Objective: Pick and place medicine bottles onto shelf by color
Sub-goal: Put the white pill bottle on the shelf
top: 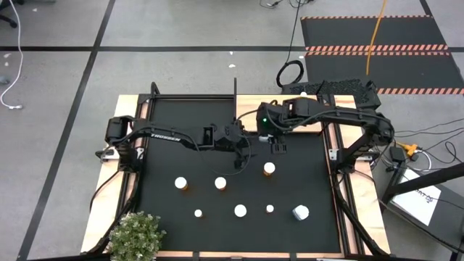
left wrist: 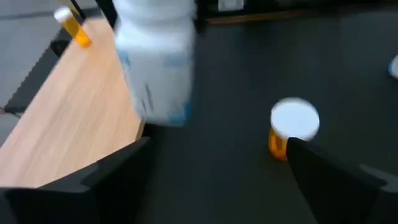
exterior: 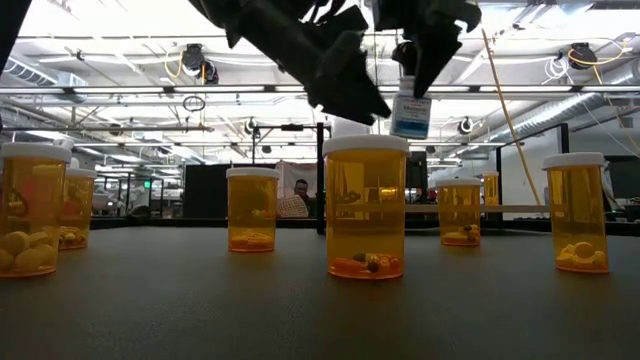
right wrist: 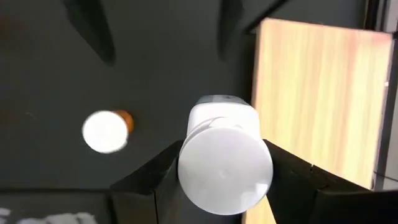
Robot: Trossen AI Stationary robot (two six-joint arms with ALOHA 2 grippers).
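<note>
Right gripper (right wrist: 224, 180) is clamping a white bottle (right wrist: 224, 155) by its cap, near frame center w/ the wood shelf (right wrist: 317, 99) beside. Left gripper (left wrist: 211, 168) is hanging open. Bottle's probably light, rigid, slick plastic; gripping the cap looks safest.

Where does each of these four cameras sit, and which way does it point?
High view: above the table, facing straight down on the black mat; the left arm and right arm show.
Low view: at tabletop height, facing level past orange bottles; arms hang overhead.
Left wrist view: on the left arm, past its fingers toward the white bottle.
Right wrist view: on the right arm; its end effector grips that bottle.
Shared: both wrist views show the wooden board.
</note>
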